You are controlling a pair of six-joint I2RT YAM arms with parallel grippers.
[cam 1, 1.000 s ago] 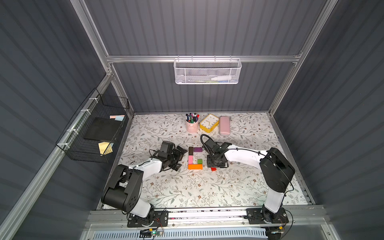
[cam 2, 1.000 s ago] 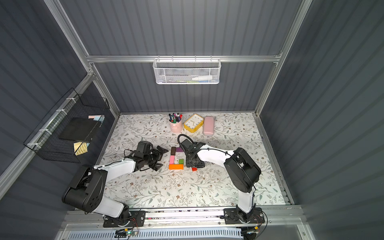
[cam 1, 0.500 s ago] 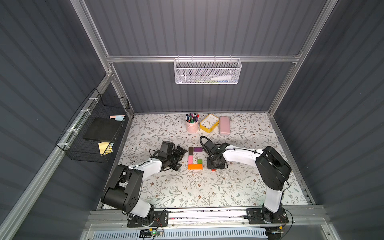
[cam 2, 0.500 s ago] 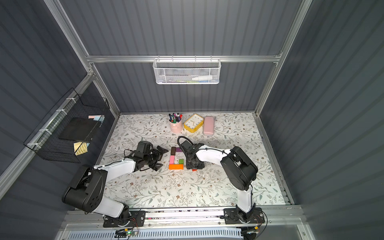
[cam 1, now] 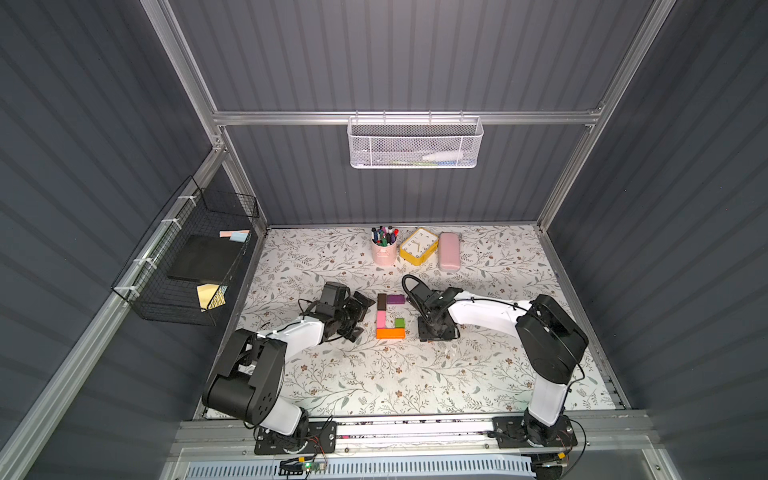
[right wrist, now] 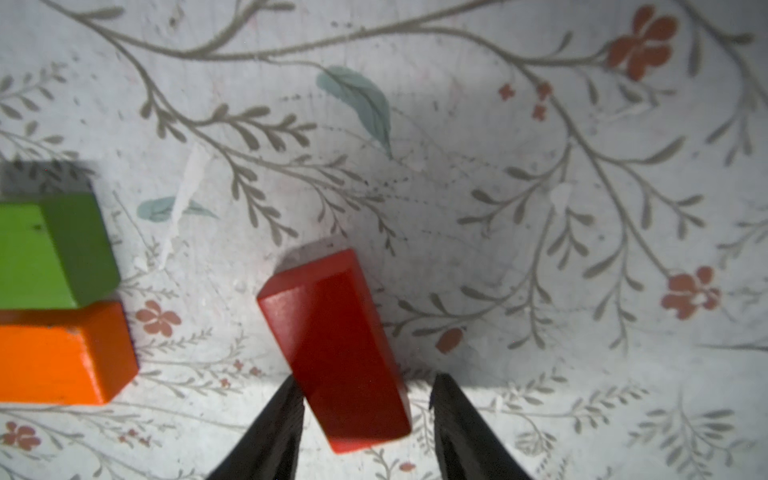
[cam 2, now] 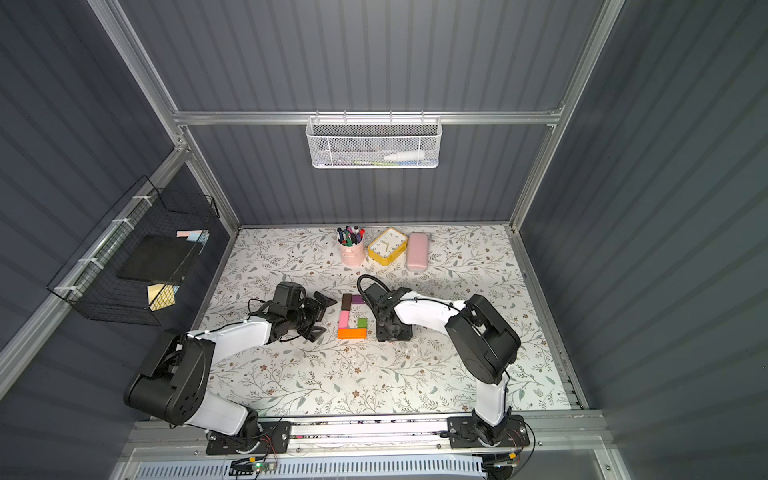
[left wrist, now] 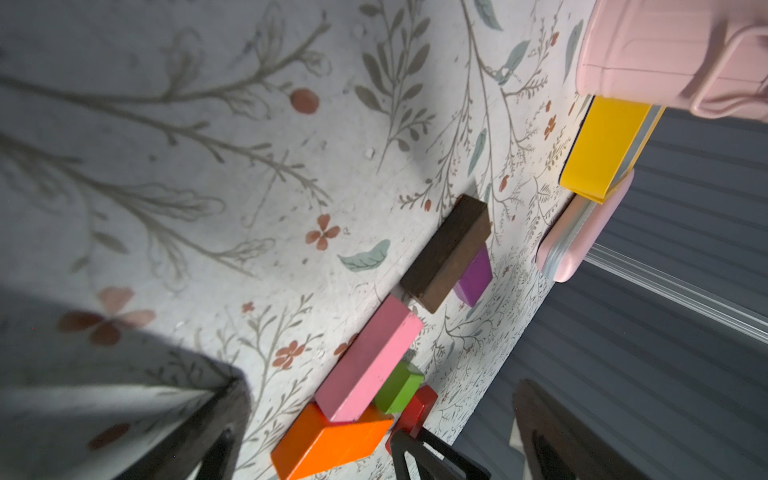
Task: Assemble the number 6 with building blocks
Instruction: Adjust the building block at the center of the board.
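Note:
Brown point(cam 1: 381, 301), purple point(cam 1: 395, 299), pink point(cam 1: 380, 319), green point(cam 1: 399, 322) and orange point(cam 1: 390, 333) building blocks lie together as a partial number 6 on the floral mat. In both top views the red block is hidden under my right gripper point(cam 1: 436, 330), just right of the orange bar. The right wrist view shows that gripper point(right wrist: 365, 380) open and straddling the red block point(right wrist: 332, 349), which lies askew on the mat. One finger touches it and a gap shows at the other. My left gripper point(cam 1: 360, 316) stands wide open and empty, left of the figure.
A pink pen cup point(cam 1: 384, 249), a yellow clock point(cam 1: 419, 246) and a pale pink case point(cam 1: 449, 251) stand at the back of the mat. A black wire basket point(cam 1: 187, 266) hangs on the left wall and a white mesh basket point(cam 1: 415, 141) on the back wall.
The right arm has shifted slightly and its gripper now covers the red block, which showed at its near edge before. The left arm has not moved.

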